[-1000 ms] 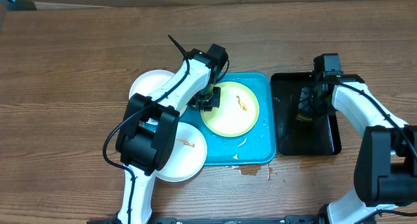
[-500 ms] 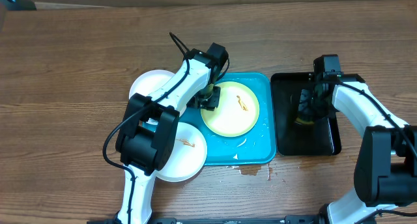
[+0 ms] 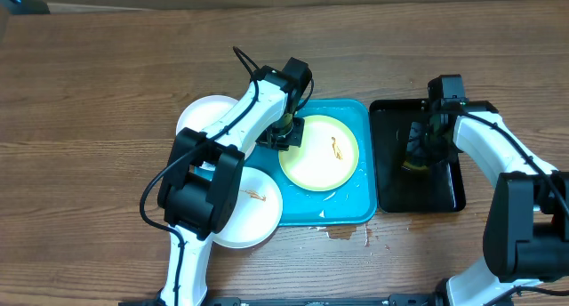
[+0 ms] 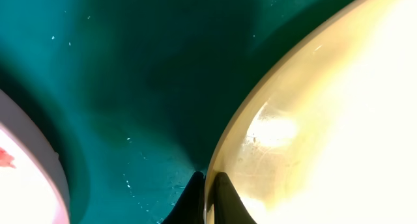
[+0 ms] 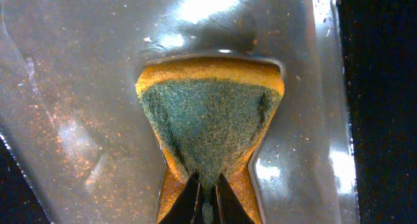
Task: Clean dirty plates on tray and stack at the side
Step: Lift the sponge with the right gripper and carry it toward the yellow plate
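My left tool (image 3: 287, 132) is pinched narrow on the left rim of the yellow-green plate (image 3: 320, 152), which lies on the turquoise tray (image 3: 354, 210) at the centre of the overhead frame, a brown smear on its face. In the left wrist view the tips meet right at the plate's edge, so the bite looks thin. I judge the plate may slip out if I lift or drag it, the more so as the tray looks wet. My right tool (image 5: 207, 196) is closed on the sponge (image 5: 210, 120), squeezing it to a waist over the black tray (image 3: 391, 192) at the right. Held by so little, the sponge may fold or pull free once I press it on a plate. The upper white plate (image 3: 201, 116) sits at the left, partly under my arm, and the lower white plate (image 3: 258, 213), smeared, lies against the tray's lower left corner. A careless swing of the left arm could knock either across the bench (image 3: 89, 119)
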You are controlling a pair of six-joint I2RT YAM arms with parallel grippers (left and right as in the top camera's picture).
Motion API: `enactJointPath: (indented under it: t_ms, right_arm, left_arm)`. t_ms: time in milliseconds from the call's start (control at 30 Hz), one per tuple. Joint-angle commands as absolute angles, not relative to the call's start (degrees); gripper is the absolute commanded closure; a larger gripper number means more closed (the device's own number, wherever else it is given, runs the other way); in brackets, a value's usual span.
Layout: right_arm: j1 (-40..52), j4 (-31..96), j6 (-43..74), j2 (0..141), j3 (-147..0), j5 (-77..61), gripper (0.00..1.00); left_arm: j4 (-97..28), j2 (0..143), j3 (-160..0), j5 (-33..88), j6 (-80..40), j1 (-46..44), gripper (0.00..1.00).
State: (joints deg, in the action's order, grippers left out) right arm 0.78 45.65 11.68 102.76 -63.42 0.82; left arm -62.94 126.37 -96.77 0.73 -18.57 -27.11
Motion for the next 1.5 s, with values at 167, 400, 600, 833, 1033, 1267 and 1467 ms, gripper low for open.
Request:
enactJointPath:
  t_ms: [167, 400, 600, 833, 1033, 1267, 1467]
  right_arm:
    - [0.8, 48.93, 15.29, 100.79, -66.63, 2.94, 0.96]
    - [2.11, 54.02, 16.1, 94.98, -70.67, 2.87, 0.96]
    - [2.2, 54.57, 15.0, 94.63, -68.49, 2.9, 0.96]
    - [2.2, 47.33, 14.83, 94.63, -60.88, 2.9, 0.96]
    - [2.2, 43.0, 14.81, 94.63, -58.54, 2.92, 0.54]
    - [2.2, 37.54, 14.83, 94.65, -55.0, 2.94, 0.51]
    - [2.2, 32.18, 14.83, 94.67, -49.52, 2.94, 0.5]
  left_arm:
    - [-61.63, 127.07, -97.23, -3.77, -18.46, -26.59, 0.96]
    - [-61.45, 127.07, -97.23, -3.79, -18.44, -26.59, 0.95]
    - [-62.17, 127.07, -97.23, -3.77, -18.41, -26.59, 0.94]
    - [-62.17, 127.07, -97.23, -3.38, -18.41, -26.59, 0.92]
    - [-62.33, 127.07, -97.23, -3.38, -18.41, -26.59, 0.91]
    - [-63.2, 127.09, -97.23, -3.36, -18.41, -26.59, 0.88]
    - [-63.2, 127.07, -97.23, -3.33, -18.44, -26.61, 0.87]
